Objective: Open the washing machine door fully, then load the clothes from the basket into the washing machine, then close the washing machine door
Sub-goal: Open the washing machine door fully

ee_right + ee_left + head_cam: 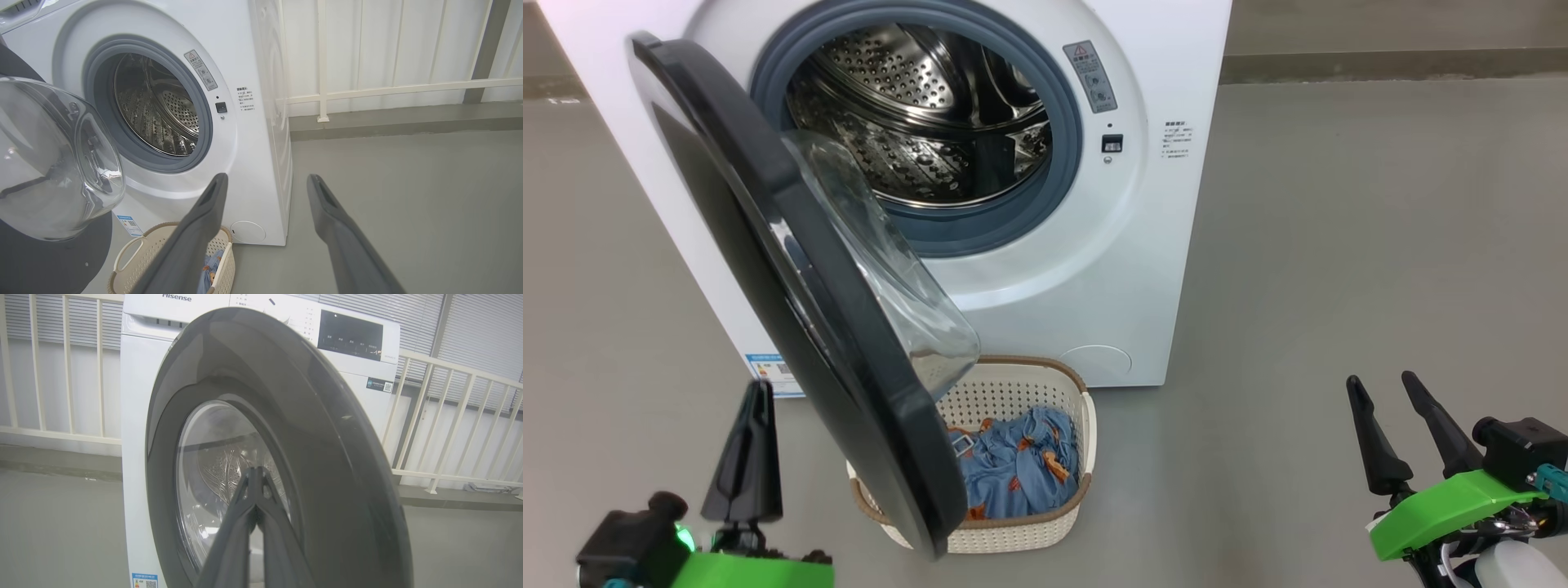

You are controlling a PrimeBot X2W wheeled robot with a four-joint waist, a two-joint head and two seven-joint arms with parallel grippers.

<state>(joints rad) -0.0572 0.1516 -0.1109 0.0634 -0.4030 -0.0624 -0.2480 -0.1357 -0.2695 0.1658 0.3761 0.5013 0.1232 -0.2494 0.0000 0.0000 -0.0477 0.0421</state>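
Note:
The white washing machine [1143, 245] faces me with its steel drum [915, 122] showing. Its black door [800, 310] stands about half open, swung out on its left hinge, with the clear glass bowl [890, 278] bulging toward the machine. The cream basket [1029, 384] sits on the floor before the machine, partly behind the door, holding light-blue clothes [1021, 465] with orange prints. My left gripper [756, 388] is shut, low left, just outside the door's outer face [310, 457]. My right gripper [1380, 384] is open at the lower right, away from the machine [253, 143], the basket [135, 253] and the clothes [208, 271].
Grey floor [1339, 245] spreads to the right of the machine. A white railing [388, 87] runs behind it against a slatted wall. A blue label sticker [768, 371] marks the machine's lower left front corner.

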